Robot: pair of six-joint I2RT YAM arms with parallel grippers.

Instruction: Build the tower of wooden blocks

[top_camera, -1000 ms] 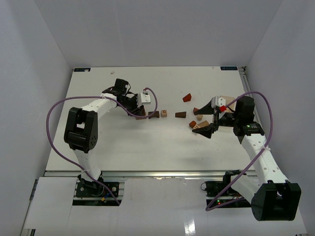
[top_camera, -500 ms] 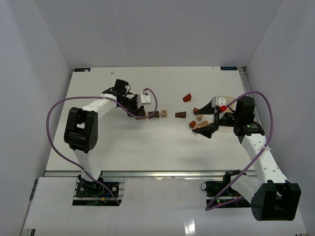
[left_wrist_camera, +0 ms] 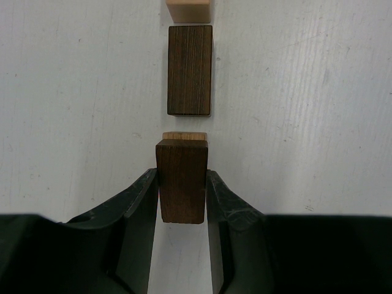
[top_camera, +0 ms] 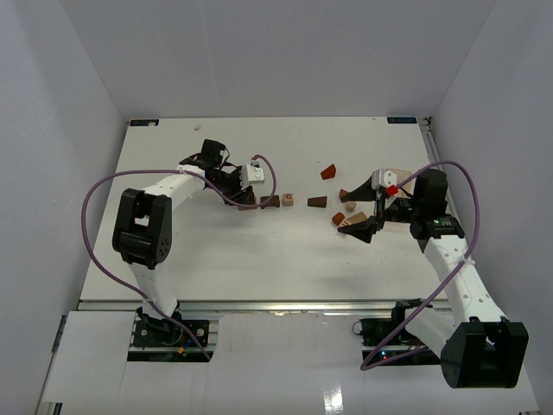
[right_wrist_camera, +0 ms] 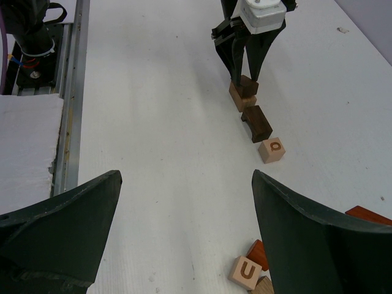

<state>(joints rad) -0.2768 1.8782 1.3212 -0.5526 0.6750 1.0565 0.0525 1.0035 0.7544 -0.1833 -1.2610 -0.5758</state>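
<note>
Two blocks make my tower (right_wrist_camera: pixel 243 92) so far: left fingers (left_wrist_camera: pixel 138 202) clamp a dark block (left_wrist_camera: pixel 181 180) atop a tan block (right_wrist_camera: pixel 239 99) left of centre on the tabletop (top_camera: pixel 216 259), right fingers (right_wrist_camera: pixel 73 214) gape over loose blocks (right_wrist_camera: pixel 247 269) awaiting stacking.

Items before you in the left wrist view:

1. Left gripper (left_wrist_camera: pixel 182 179): you see its two black fingers (left_wrist_camera: pixel 136 211) pressed against opposite sides of the held dark block (left_wrist_camera: pixel 181 190).
2. Tan block (left_wrist_camera: pixel 184 135): you get only a thin strip of it, showing just past the far end of the held dark block, apparently underneath it.
3. Loose dark block (left_wrist_camera: pixel 190 69): lies on the worktop (left_wrist_camera: pixel 306 122) farther out, in line with the first two and apart from them.
4. Pale block (left_wrist_camera: pixel 189 10): just beyond the loose dark block, cut off by the top edge.
</note>
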